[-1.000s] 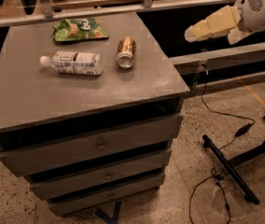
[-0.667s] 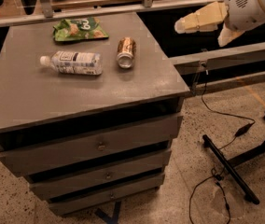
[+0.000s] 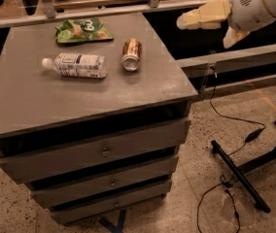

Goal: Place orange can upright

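Nearer came the jaws (right of lying orange can (image 3: 131, 55)).

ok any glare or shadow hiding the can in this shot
Camera view: none; the can lies evenly lit on the cabinet, a soft shadow at its near end, faint sheen beside it; the end effector hangs bright at upper right, clear of the cabinet.

Metal orange can (image 3: 131, 55); plastic end effector (image 3: 203, 31) top-right.
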You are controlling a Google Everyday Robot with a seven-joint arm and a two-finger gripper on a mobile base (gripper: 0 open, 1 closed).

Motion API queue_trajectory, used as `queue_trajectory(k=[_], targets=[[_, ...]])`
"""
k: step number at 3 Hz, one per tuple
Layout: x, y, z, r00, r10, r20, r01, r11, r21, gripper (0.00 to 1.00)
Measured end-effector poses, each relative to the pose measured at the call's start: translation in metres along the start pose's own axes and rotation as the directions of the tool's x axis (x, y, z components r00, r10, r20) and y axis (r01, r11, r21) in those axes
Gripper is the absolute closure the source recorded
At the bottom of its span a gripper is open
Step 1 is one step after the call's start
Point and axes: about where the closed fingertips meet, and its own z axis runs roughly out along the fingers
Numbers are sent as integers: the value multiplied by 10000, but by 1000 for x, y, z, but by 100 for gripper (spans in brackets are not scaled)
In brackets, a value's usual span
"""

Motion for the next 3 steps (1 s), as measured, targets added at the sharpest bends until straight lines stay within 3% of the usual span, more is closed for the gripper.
queue_trajectory(k=[1,2,3], targets=[[-13,6,12,9948,979,267,-984,9949,214,0],[-26,12,28,9880,1535,171,-1542,9865,553,0],[-39,22,55,9864,1632,-216,-1608,9832,862,0]])
